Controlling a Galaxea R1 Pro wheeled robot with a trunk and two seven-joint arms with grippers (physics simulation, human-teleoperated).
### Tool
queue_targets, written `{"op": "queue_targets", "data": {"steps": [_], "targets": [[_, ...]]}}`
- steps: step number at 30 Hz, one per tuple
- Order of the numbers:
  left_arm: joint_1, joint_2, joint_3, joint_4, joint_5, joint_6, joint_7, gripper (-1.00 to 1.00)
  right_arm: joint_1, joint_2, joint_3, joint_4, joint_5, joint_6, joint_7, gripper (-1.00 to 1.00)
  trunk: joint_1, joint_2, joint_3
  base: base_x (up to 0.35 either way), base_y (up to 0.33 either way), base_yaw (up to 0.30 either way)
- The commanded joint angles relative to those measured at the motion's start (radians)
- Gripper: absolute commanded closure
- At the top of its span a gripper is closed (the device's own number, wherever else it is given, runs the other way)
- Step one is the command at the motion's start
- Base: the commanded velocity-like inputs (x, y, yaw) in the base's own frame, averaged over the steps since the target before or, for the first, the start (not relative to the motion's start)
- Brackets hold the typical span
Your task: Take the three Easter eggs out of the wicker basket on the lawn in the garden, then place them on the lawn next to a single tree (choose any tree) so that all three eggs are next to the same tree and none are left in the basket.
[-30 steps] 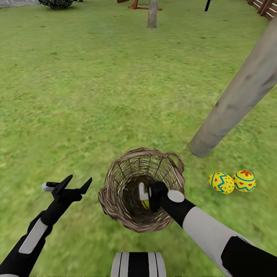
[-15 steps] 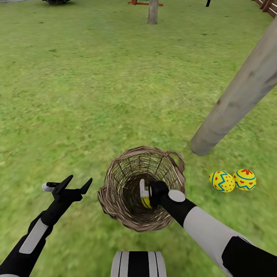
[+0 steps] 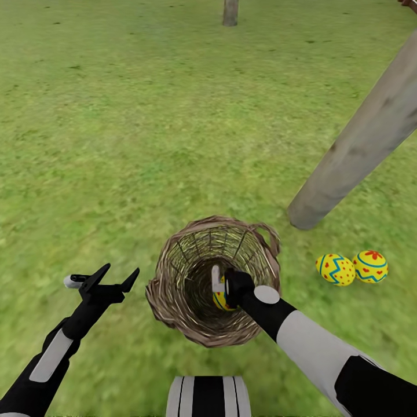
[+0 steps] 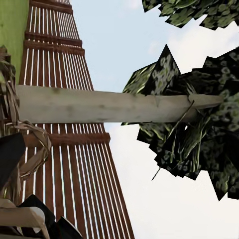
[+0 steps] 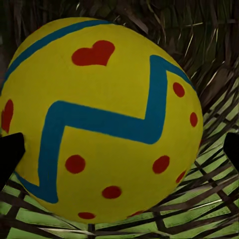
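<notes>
The wicker basket [image 3: 174, 289] stands on the lawn [image 3: 145, 145] just in front of me. My right gripper [image 3: 226, 282] reaches down inside it, open, with one yellow Easter egg [image 3: 220, 301] between its fingers. In the right wrist view that egg [image 5: 104, 119] looms large; one fingertip [image 5: 10, 152] touches its side and the other [image 5: 232, 148] stands a little off it. Two more eggs [image 3: 335, 269] [image 3: 370, 266] lie on the grass beside the pale-grey tree trunk [image 3: 359, 145]. My left gripper [image 3: 109, 277] hovers open and empty left of the basket.
The leaning trunk rises at the right of the basket, its foot [image 3: 301, 217] close to the rim. A second trunk [image 3: 230, 13] stands far back. The left wrist view looks up at the slatted wooden fence [image 4: 64, 74] and dark foliage [image 4: 199, 119].
The head camera has tilted down, so the far lawn slid up out of view. My right gripper shifted slightly inside the basket and more of the egg shows between its fingers. The left arm stayed put.
</notes>
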Motion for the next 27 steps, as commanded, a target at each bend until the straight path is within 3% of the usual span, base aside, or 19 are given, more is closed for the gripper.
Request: {"op": "queue_targets", "data": {"steps": [1,12,20,21,27], "targets": [[0.000,0.001,-0.001,0.000,0.004,0.009,0.000,-1.00,-0.001,0.000,0.002,-0.001,0.008,0.002,0.008,-1.00,0.000,0.000,-0.001,0.000,0.000,0.000],[0.000,0.001,-0.001,0.000,0.004,0.009,0.000,-1.00,-0.001,0.002,0.005,0.010,0.009,0.002,0.011,-1.00,0.001,-0.001,-0.012,0.000,0.000,0.000],[0.000,0.000,0.000,0.000,0.004,0.009,0.000,-1.00,-0.001,0.001,0.008,0.013,0.016,0.004,0.012,-1.00,0.005,-0.003,-0.043,0.000,0.000,0.000],[0.000,0.000,0.000,0.001,0.004,0.009,0.000,-1.00,-0.001,0.002,0.008,0.017,0.016,0.004,0.012,1.00,0.005,-0.003,-0.043,0.000,0.000,0.000],[0.000,0.000,-0.001,0.003,0.004,0.009,0.001,-1.00,-0.001,0.003,0.008,0.039,0.016,0.002,0.014,1.00,0.005,-0.003,-0.047,0.000,0.000,0.000]]}}
